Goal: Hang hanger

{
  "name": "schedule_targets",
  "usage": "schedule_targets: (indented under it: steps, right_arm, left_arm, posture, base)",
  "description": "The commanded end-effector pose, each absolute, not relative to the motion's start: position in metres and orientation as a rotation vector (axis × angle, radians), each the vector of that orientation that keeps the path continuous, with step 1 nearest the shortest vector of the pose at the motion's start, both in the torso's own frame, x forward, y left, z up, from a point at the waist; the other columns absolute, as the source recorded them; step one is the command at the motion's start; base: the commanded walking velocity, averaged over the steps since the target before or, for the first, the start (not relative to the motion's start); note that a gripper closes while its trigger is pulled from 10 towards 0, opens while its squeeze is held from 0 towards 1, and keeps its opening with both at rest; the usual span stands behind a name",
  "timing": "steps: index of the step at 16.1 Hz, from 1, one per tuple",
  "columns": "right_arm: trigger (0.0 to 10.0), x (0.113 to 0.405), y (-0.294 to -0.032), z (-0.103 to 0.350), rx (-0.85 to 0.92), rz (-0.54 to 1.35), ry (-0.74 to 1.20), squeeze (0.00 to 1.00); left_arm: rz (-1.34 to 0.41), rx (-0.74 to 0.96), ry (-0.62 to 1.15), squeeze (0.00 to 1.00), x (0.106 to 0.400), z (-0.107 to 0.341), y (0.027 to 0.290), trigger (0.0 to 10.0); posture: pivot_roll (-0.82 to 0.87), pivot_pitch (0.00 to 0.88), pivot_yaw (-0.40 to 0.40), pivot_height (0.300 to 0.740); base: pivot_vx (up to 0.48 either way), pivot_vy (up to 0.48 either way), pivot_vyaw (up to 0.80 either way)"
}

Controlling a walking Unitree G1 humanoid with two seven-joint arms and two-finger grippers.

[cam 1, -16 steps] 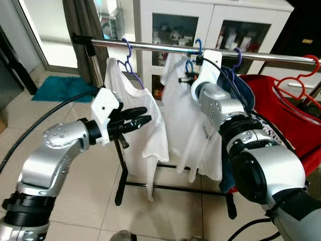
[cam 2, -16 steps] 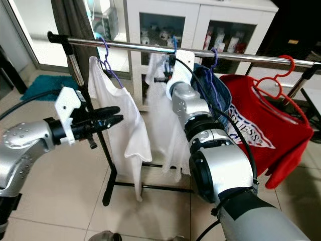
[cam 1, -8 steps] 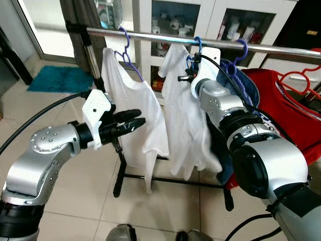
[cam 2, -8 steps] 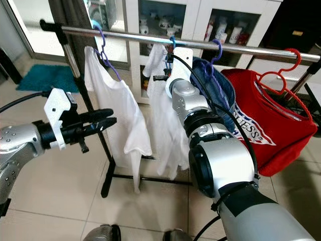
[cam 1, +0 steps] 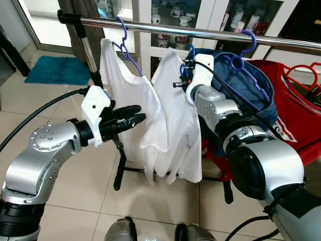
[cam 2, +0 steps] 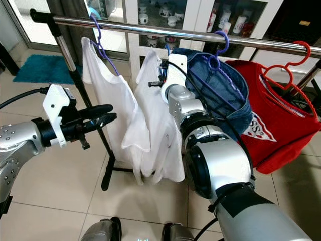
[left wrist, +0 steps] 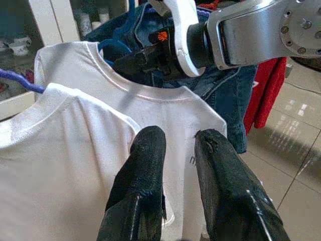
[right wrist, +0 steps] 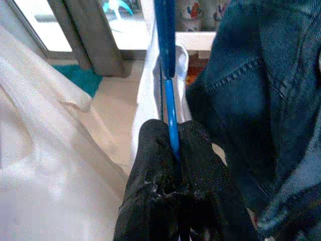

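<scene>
A steel rail point(cam 1: 165, 31) on a black stand runs across the head views, in front of a white cabinet point(cam 2: 150, 20).

Garments on the rail, from the robot's left: white shirt point(cam 1: 123, 95) on a purple hanger point(cam 1: 122, 42); second white shirt point(cam 1: 175, 120); denim piece point(cam 1: 246, 88) on another purple hanger point(cam 2: 219, 47); red shirt point(cam 2: 273, 118) on a red hanger point(cam 2: 293, 60).

Right arm point(cam 1: 235, 135) reaches up to the second white shirt's collar. Right gripper point(right wrist: 173, 150): fingers pinched together on the thin stem of the blue hanger point(right wrist: 169, 85) that carries this shirt. The hanger's hook sits just below the rail; cannot tell whether it touches the rail.

Left gripper point(left wrist: 178, 165): held out level, beside the first white shirt; fingers slightly apart, holding nothing.

Teal mat point(cam 1: 57, 70) on the tiled floor, at the robot's left.
</scene>
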State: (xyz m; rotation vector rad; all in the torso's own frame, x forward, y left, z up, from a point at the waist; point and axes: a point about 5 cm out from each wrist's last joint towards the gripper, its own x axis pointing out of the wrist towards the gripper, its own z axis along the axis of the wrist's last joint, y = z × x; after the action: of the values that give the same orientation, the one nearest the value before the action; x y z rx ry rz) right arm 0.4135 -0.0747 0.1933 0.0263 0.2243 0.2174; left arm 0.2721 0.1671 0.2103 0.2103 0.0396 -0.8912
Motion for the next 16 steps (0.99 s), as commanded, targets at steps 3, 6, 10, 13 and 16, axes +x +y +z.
schedule_targets:
  steps: [3,6,10,13,16]
  right_arm:
    - [10.0,0.407,-0.07,0.184,0.073,0.3,0.129,0.0]
    - [10.0,0.387,-0.083,0.153,0.174,0.388,0.062,0.0]
    - [10.0,0.332,-0.106,0.124,0.185,0.415,0.083,0.0]
    - [10.0,0.287,-0.124,0.109,0.121,0.302,0.097,0.0]
    - [10.0,0.27,-0.125,0.103,0.101,0.274,0.15,0.0]
  left_arm:
    - [-0.765,0.214,0.031,0.0,0.27,0.199,0.173,10.0]
    - [-0.566,0.225,0.071,0.0,0.276,0.179,0.186,10.0]
    - [-0.431,0.218,0.104,0.0,0.274,0.164,0.192,10.0]
    - [-0.349,0.181,0.085,0.0,0.276,0.154,0.187,10.0]
    - [-0.317,0.215,0.09,0.0,0.276,0.151,0.188,10.0]
  posture:
    - [0.08,0.145,-0.047,0.74]
    - [0.06,0.086,-0.05,0.74]
    - [0.04,0.039,-0.012,0.74]
    - [0.02,0.013,0.012,0.74]
    - [0.03,0.005,-0.022,0.74]
  base:
    - [0.0,0.0,0.0]
    - [0.0,0.0,0.0]
    - [0.0,0.0,0.0]
    - [0.0,0.0,0.0]
    - [0.0,0.0,0.0]
